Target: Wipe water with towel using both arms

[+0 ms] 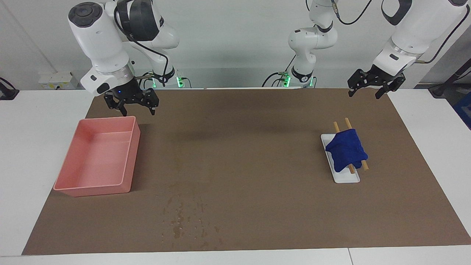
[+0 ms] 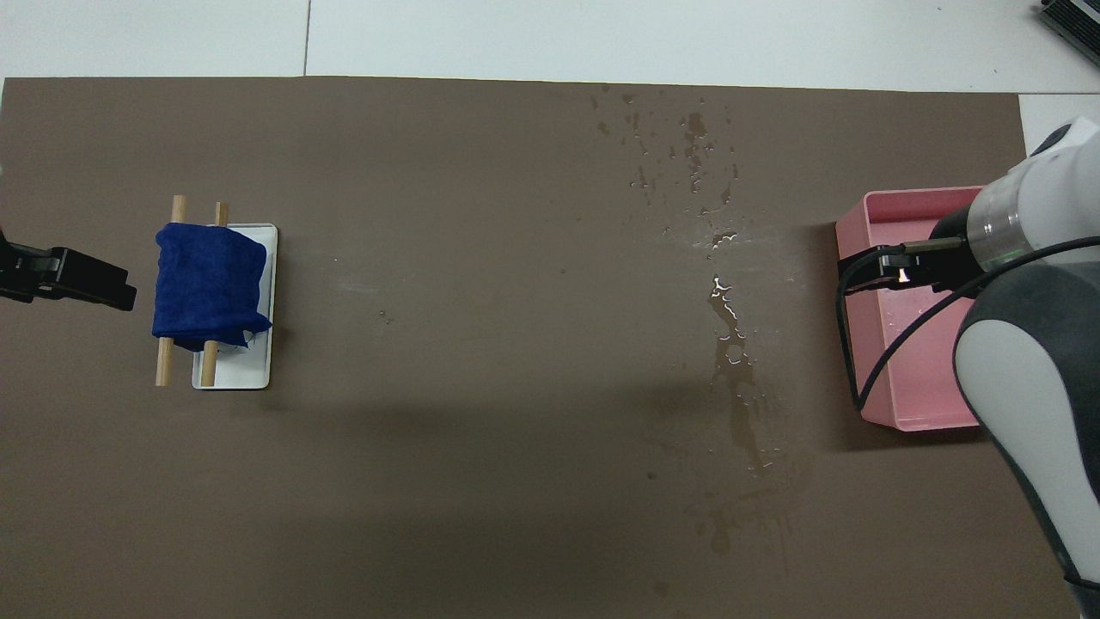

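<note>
A: Where is the water [image 1: 186,217] found?

B: It is seen as scattered wet specks and droplets on the brown mat [image 1: 243,154], farther from the robots than anything else there, close to the mat's edge. In the overhead view a thin glossy trail [image 2: 730,344] is shown running from that patch back toward the robots, just beside the pink bin [image 2: 902,378].

A: And the towel?

B: A dark blue towel [image 1: 346,151] is draped over two wooden rods [image 1: 365,165], which are laid along a small white tray [image 1: 349,179]. The tray is placed toward the left arm's end of the table, well apart from the water.

A: What is held by the grippers?

B: Nothing. The left gripper [image 1: 369,89] is raised over the mat, at the towel's end of the table, with its fingers spread apart and nothing between them. The right gripper [image 1: 137,106] is hung over the mat just by the pink bin's [image 1: 99,156] rim facing the table's middle, fingers likewise spread and unloaded.

A: Is anything kept in the bin?

B: Only a few small glints are made out on its floor in the overhead view.
</note>
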`<action>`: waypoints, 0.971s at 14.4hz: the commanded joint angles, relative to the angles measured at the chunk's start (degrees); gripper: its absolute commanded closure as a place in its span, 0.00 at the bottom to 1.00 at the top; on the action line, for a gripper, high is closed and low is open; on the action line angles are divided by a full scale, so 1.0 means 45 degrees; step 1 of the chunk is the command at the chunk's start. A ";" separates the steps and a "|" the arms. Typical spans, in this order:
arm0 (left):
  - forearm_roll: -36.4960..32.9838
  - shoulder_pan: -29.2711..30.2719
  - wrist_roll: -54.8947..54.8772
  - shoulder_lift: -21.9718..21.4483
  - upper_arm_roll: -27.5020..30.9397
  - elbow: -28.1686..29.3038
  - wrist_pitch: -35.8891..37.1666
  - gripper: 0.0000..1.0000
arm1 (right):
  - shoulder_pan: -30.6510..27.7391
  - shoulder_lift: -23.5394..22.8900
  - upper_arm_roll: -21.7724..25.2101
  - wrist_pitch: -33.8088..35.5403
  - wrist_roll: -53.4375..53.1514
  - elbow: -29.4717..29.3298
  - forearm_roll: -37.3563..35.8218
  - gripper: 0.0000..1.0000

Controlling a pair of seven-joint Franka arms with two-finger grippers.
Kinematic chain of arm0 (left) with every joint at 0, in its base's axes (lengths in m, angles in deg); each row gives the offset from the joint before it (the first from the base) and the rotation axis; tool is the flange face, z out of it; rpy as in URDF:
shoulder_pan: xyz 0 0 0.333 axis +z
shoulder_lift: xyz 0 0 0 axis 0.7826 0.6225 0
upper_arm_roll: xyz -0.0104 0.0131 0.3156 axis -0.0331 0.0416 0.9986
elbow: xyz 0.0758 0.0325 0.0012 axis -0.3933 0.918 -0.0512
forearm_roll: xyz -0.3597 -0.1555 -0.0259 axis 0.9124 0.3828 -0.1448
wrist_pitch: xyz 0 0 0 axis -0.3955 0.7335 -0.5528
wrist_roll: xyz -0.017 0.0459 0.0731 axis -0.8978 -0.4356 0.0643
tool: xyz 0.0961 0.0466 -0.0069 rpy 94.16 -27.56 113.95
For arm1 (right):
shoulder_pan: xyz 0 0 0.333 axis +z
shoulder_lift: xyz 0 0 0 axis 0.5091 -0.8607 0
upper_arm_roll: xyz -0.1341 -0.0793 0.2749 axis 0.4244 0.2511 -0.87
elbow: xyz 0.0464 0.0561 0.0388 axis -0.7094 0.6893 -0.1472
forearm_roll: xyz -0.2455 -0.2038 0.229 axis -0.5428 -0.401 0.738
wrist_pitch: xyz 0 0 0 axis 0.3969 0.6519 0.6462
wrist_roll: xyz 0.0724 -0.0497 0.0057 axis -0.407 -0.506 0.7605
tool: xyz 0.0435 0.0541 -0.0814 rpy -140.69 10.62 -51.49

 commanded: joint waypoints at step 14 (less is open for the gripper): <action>-0.0004 0.0629 0.0335 -0.0126 0.0216 0.5741 -0.8658 0.00 | -0.0177 0.0368 -0.0023 -0.0359 -0.0077 0.0596 0.0242 0.00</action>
